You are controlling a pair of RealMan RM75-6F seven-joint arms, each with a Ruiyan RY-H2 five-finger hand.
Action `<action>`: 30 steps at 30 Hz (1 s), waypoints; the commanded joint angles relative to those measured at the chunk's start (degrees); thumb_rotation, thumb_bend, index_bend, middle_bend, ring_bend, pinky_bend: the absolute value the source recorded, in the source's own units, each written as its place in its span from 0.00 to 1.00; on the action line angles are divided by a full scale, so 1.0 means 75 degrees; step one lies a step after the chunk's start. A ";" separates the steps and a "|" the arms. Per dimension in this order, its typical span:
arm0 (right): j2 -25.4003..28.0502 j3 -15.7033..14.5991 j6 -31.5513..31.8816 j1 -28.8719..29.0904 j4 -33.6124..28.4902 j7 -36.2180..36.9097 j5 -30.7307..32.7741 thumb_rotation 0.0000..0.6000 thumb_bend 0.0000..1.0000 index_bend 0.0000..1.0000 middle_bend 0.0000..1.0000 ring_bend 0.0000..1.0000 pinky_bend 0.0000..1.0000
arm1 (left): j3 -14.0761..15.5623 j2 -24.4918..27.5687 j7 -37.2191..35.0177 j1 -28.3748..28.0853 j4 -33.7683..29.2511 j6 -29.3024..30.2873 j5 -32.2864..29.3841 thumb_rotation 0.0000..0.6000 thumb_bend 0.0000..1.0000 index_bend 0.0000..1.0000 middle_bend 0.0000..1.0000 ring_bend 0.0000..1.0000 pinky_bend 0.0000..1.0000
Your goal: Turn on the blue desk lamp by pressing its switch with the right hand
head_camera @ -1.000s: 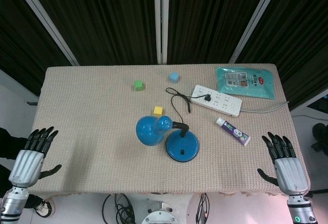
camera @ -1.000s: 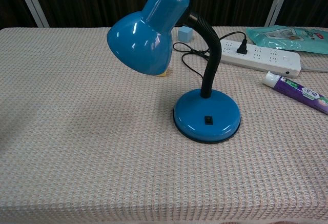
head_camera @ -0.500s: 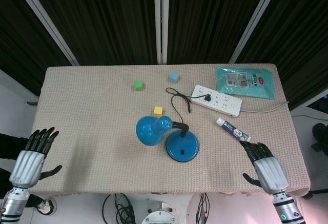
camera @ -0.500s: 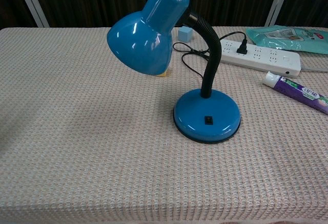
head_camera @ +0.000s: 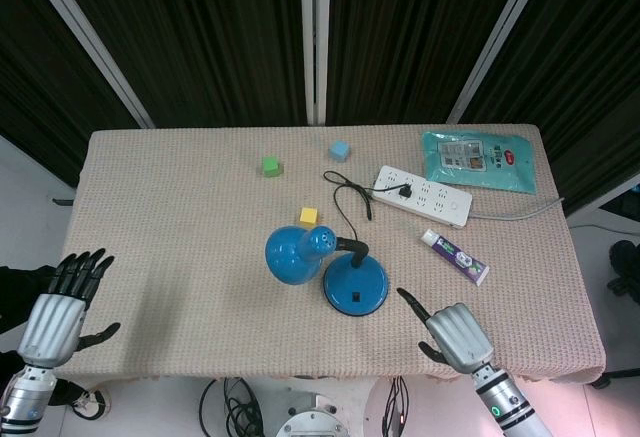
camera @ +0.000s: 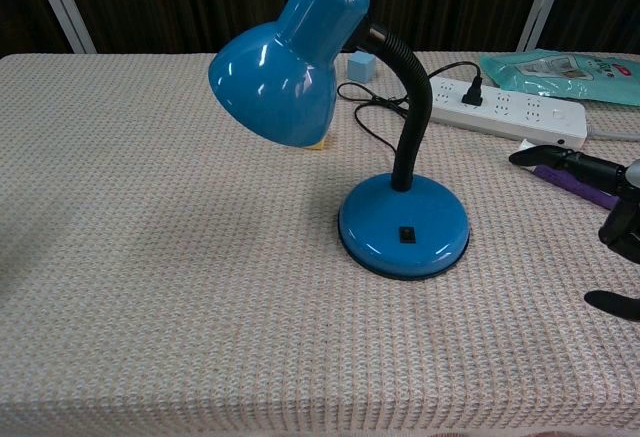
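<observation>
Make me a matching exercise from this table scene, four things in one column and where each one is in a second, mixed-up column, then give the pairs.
Things:
1. green cube
2. toothpaste tube
3. right hand
4. wipes pack

Places:
A. far right corner of the table
B. near edge of the table, right of the blue desk lamp base, one finger stretched toward it
C. between the power strip and the near right part of the table
D. far side of the table, left of the light blue cube

Pairs: 1-D, 2-C, 3-B, 4-A
</observation>
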 commanded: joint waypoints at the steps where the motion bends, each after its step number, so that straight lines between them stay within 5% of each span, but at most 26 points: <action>1: -0.0248 0.0122 -0.0434 0.0257 -0.0076 -0.0375 0.0383 1.00 0.31 0.00 0.92 0.85 0.92 | -0.0005 0.0002 -0.0005 0.0001 0.0008 0.0008 0.0000 1.00 0.03 0.02 0.01 0.00 0.00; 13: -0.1038 0.0410 -0.1356 0.0933 0.0142 -0.1046 0.1646 1.00 0.39 0.00 0.93 0.86 0.92 | -0.0014 0.0010 -0.0135 -0.0011 0.0064 -0.0006 -0.0021 1.00 0.03 0.02 0.01 0.00 0.00; 30: -0.1430 0.0286 -0.1611 0.1452 0.0201 -0.1683 0.2795 1.00 0.47 0.00 0.93 0.86 0.92 | -0.0026 0.0065 -0.0258 0.0012 0.0090 0.0047 -0.0039 1.00 0.03 0.02 0.01 0.00 0.00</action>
